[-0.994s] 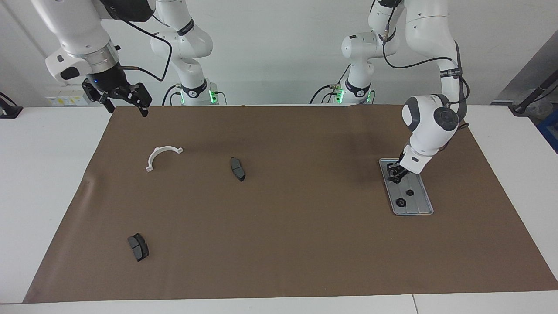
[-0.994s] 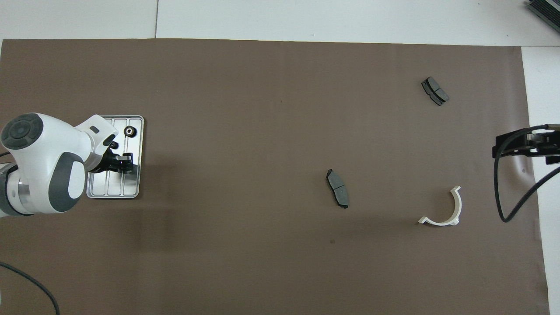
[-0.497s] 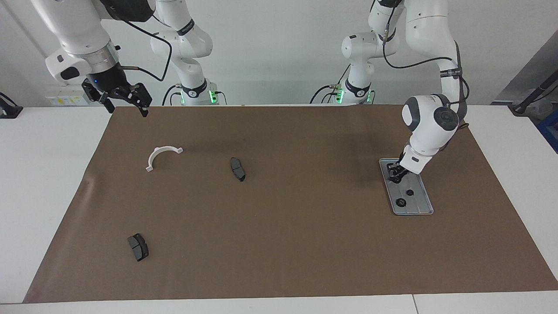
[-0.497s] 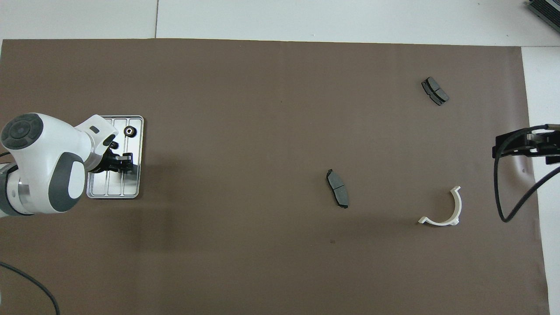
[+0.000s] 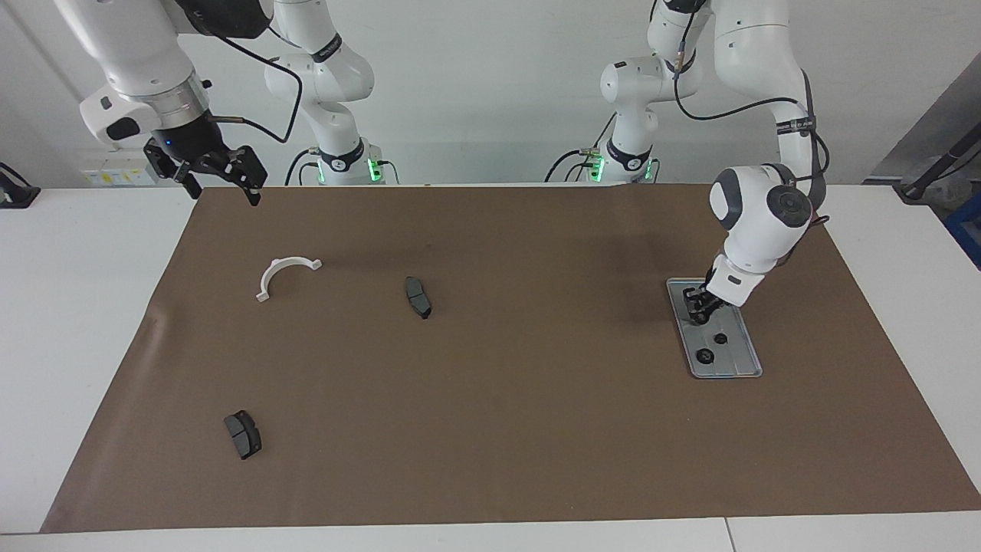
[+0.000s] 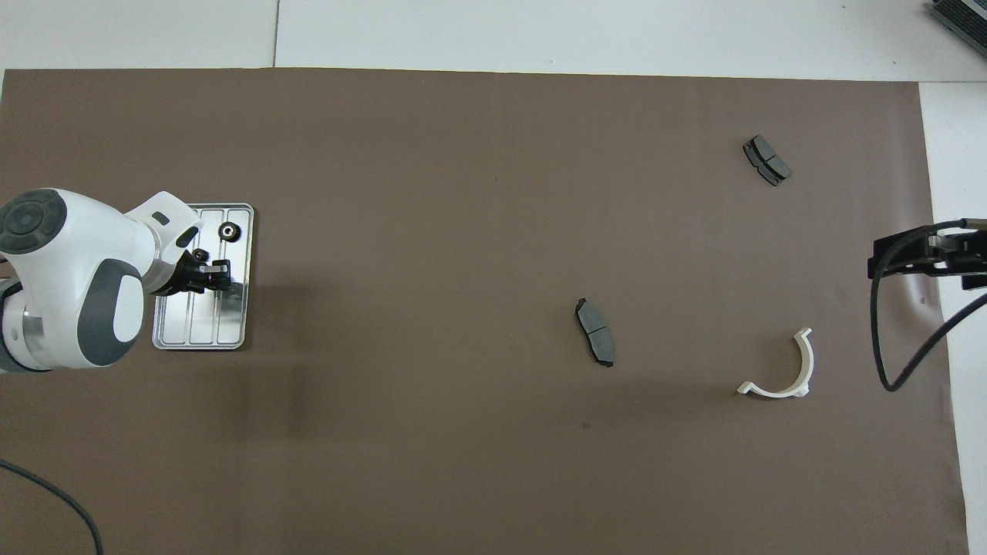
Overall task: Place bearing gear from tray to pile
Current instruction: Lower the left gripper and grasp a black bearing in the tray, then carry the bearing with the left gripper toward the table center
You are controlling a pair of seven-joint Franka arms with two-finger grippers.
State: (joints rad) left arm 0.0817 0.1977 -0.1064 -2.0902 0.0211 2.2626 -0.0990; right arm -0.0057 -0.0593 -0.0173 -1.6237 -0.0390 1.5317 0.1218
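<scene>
The silver-grey ridged tray point(image 5: 737, 366) point(image 6: 202, 333) lies on the brown mat toward the left arm's end of the table. Two small dark bearing gears point(image 5: 720, 337) point(image 5: 703, 355) rest in it; the overhead view shows them at the tray's end farther from the robots point(image 6: 228, 231) point(image 6: 201, 253). My left gripper point(image 5: 696, 305) point(image 6: 222, 271) hangs just above the tray's nearer half, shut on a small dark bearing gear. My right gripper point(image 5: 221, 190) waits open, raised over the mat's corner near its own base. No pile is in view.
A white half-ring clamp point(image 5: 285, 274) point(image 6: 779, 370) lies toward the right arm's end. One dark brake pad point(image 5: 418, 297) point(image 6: 595, 331) sits near the mat's middle. Another brake pad point(image 5: 243, 434) point(image 6: 766, 159) lies farther from the robots. A black cable hangs by the right gripper.
My left gripper closed a little further and rose slightly off the tray floor, shifting toward the two loose gears. The right arm has not moved.
</scene>
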